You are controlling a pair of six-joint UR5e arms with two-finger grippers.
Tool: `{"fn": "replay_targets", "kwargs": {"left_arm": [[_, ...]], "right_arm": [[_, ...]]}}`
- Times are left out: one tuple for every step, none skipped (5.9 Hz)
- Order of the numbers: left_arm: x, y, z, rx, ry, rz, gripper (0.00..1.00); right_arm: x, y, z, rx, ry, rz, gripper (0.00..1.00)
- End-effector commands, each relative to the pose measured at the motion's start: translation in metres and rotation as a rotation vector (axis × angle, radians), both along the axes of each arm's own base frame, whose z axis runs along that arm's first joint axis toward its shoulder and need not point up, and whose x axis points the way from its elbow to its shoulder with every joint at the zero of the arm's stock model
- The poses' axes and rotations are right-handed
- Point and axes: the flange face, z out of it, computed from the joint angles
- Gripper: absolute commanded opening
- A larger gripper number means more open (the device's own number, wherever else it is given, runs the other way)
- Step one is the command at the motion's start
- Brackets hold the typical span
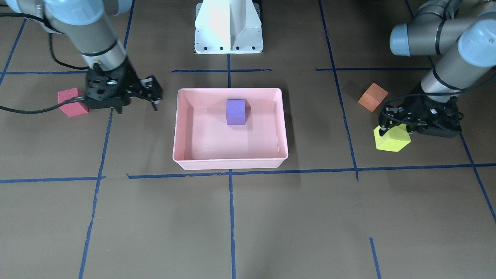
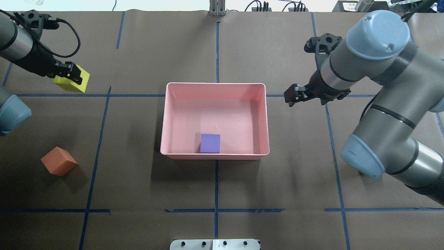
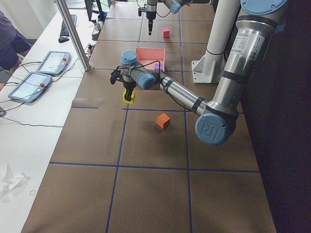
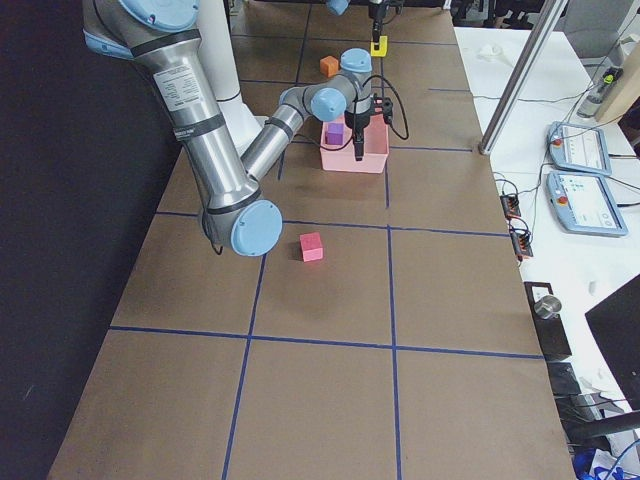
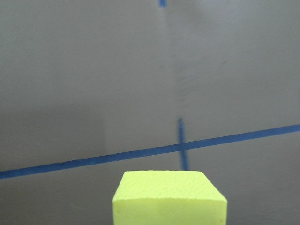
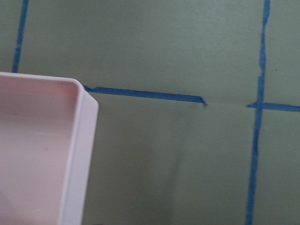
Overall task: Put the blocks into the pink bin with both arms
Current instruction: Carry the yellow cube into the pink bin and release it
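From the operators' side, the brown-covered table (image 1: pixel 248 232) with its blue tape lines (image 1: pixel 231 217) lay nearest. Next came the pink bin (image 1: pixel 230 164) in the middle. Off to one side of it the left gripper (image 1: pixel 393 130) reached down over the yellow block (image 1: pixel 393 144), its fingers pinching the cube between them. The cube sat skewed in the grip, and it was well off the table.

Inside the bin the purple block (image 1: pixel 236 111) stood upright on the floor, close to the wall on the robot's side. On the bin's other side the right gripper (image 1: pixel 137 107) hung high beside the rim, outside the bin, its fingers spread and empty. The red block (image 1: pixel 73 102) lay on the table just behind it, partly hidden. The orange block (image 1: pixel 372 97) rested on the table near the left arm (image 1: pixel 445 73), a little beyond the yellow one and apart from it. Farthest back stood the white pedestal (image 1: pixel 228 27).
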Motion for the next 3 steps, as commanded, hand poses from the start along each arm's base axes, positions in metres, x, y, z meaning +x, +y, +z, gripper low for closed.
{"fn": "replay_targets", "kwargs": {"left_arm": [[0.073, 0.021, -0.096, -0.085, 0.045, -0.06, 0.47], [0.133, 0.049, -0.127, -0.094, 0.047, -0.083, 0.47], [0.187, 0.078, -0.147, -0.111, 0.049, -0.079, 0.47]], "right_arm": [[0.07, 0.02, 0.062, 0.08, 0.087, -0.081, 1.0], [0.091, 0.025, 0.084, 0.096, 0.08, -0.088, 1.0], [0.107, 0.042, 0.122, 0.131, 0.047, -0.1, 1.0]]}}
